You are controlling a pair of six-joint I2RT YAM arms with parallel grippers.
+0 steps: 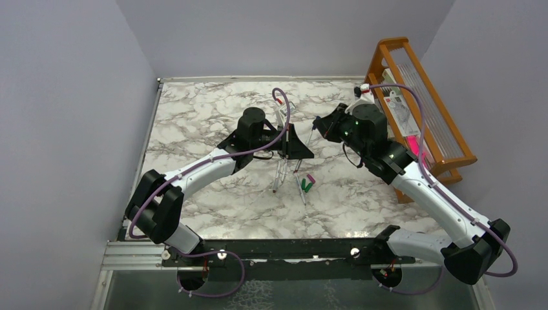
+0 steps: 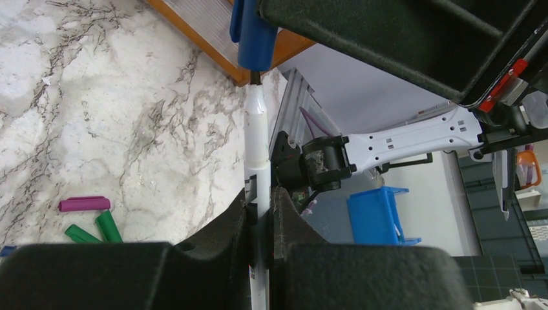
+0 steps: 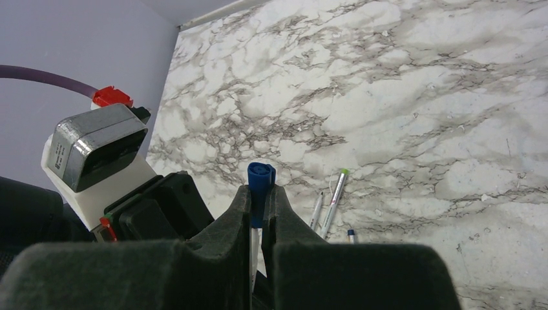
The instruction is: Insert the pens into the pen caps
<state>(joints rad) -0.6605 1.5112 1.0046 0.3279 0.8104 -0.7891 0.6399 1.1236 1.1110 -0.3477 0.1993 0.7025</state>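
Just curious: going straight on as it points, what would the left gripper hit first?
Probably the right arm; the pen in the left gripper points at the blue cap in the right gripper, nearly touching, though depth is unclear.

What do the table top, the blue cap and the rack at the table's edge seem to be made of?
Table top: looks like marble, white with grey veins, slightly glossy; possibly a printed laminate.
Blue cap: smooth, evenly coloured plastic with a matte sheen.
Rack: likely wood, orange-brown varnished bars with clear ribbed panels, probably plastic.
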